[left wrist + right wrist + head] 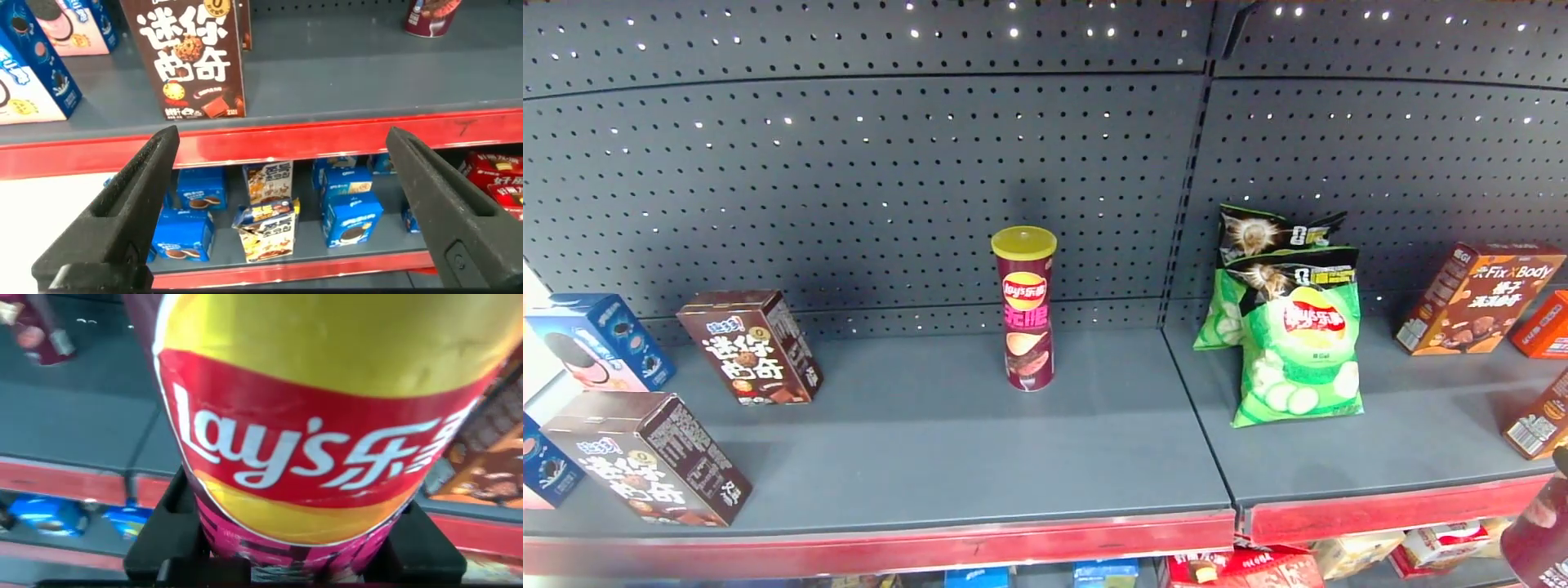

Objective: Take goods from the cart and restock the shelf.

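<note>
A maroon chips can with a yellow lid (1023, 310) stands upright mid-shelf on the grey shelf (947, 457). A second chips can (327, 433) of the same kind sits in my right gripper (286, 551), which is shut on it; this can (1539, 531) shows at the lower right corner of the head view, below the shelf's front edge. My left gripper (282, 212) is open with nothing between its fingers (122, 220), in front of the red shelf edge (327, 131) near a brown cookie box (192, 57).
Two brown cookie boxes (752, 347) (649, 457) and blue biscuit boxes (600, 339) stand at the shelf's left. Two green chip bags (1298, 351) lean right of centre, orange-brown boxes (1478, 298) farther right. The lower shelf holds blue boxes (351, 216).
</note>
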Motion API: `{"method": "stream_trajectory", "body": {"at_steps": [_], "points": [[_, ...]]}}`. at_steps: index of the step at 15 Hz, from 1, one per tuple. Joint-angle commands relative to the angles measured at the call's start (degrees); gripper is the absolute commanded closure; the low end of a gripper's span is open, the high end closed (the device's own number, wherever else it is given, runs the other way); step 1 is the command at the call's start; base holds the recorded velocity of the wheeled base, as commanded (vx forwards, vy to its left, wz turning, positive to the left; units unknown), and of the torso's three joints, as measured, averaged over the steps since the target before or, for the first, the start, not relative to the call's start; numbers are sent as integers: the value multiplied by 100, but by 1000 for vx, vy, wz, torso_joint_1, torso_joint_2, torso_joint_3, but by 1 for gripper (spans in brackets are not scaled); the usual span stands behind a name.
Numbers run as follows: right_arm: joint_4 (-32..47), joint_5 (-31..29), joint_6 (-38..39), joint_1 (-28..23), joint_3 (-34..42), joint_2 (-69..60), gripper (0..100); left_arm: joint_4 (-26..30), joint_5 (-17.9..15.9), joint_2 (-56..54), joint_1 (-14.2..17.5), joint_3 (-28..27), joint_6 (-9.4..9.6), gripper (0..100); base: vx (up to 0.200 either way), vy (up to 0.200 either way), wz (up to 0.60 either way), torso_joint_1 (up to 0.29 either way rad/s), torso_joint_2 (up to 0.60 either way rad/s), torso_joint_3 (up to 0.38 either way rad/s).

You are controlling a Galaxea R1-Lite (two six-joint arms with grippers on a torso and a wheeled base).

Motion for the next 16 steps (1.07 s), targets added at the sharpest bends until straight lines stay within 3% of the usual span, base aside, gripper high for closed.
{"method": "stream_trajectory", "body": {"at_steps": [1, 5, 10, 12, 14, 16], "points": [[6, 47, 12, 128, -1, 1, 100, -2, 0, 0, 6, 0, -1, 0, 0, 0, 0, 0, 0, 0], [146, 153, 12, 146, -282, 238, 100, -2, 0, 0, 6, 0, -1, 0, 0, 0, 0, 0, 0, 0], [1324, 109, -32, 190, -669, -17, 100, -2, -26, 0, -2, 0, 43, 0, 0, 0, 0, 0, 0, 0], [1807, -269, -32, 102, -625, -421, 100, 86, -70, 255, -82, -26, 87, 0, 0, 0, 0, 0, 0, 0], [2168, -577, -14, 102, -599, -781, 100, 86, -105, 615, -424, -26, 192, 0, 0, 0, 0, 0, 0, 0], [2607, -612, -6, 31, -722, -1001, 100, 24, 70, 984, -389, -308, 254, 0, 0, 0, 0, 0, 0, 0]]}}
